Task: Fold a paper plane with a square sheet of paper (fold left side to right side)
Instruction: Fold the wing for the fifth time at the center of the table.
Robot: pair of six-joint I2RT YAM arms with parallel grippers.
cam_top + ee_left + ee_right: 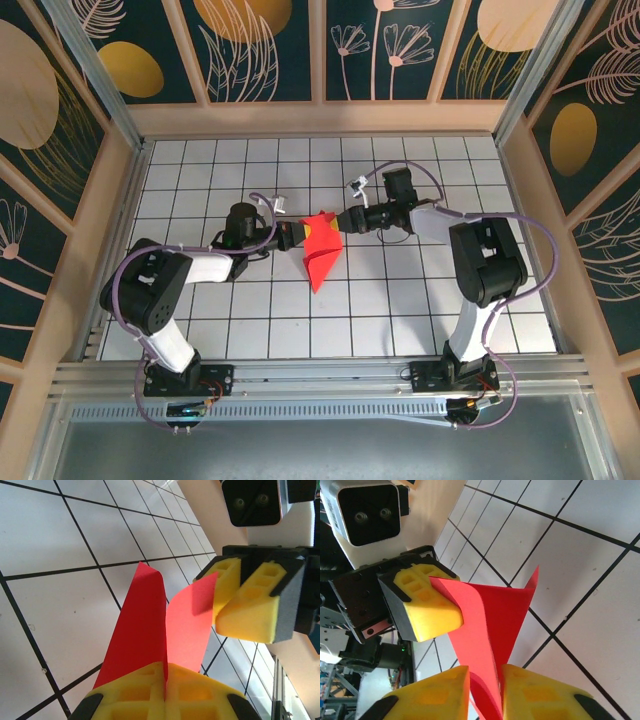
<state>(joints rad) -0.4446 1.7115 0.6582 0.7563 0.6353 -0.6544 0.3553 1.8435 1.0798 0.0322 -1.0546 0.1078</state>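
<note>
Standing at the near edge behind the two arm bases, one sees the square sheet of paper [322, 258] at the middle of the gridded table [420, 310], creased into a red wedge.

**Axis.** The wedge's long axis runs near to far. Its sharp tip points back toward the bases, and its wide end lies farther off, between the two grippers.

**Left gripper** [299, 238]. It reaches in from the left, with its yellow fingers [130, 697] pressed fully together on the paper at the crease. In the left wrist view two flaps splay upward from that pinch.

**Right gripper** [339, 222]. It faces the left one from the right, almost nose to nose and slightly farther from the bases. Its fingers [540, 695] stand either side of the paper with only a narrow gap. They do not yet clamp the paper.

**Relation that matters.** Both grippers sit at the wide end, about equally near the sheet, and neither is near the tip. The crease probably serves as the hinge. Folding left to right would then carry the left flap across that near-to-far line, toward the right gripper.
</note>
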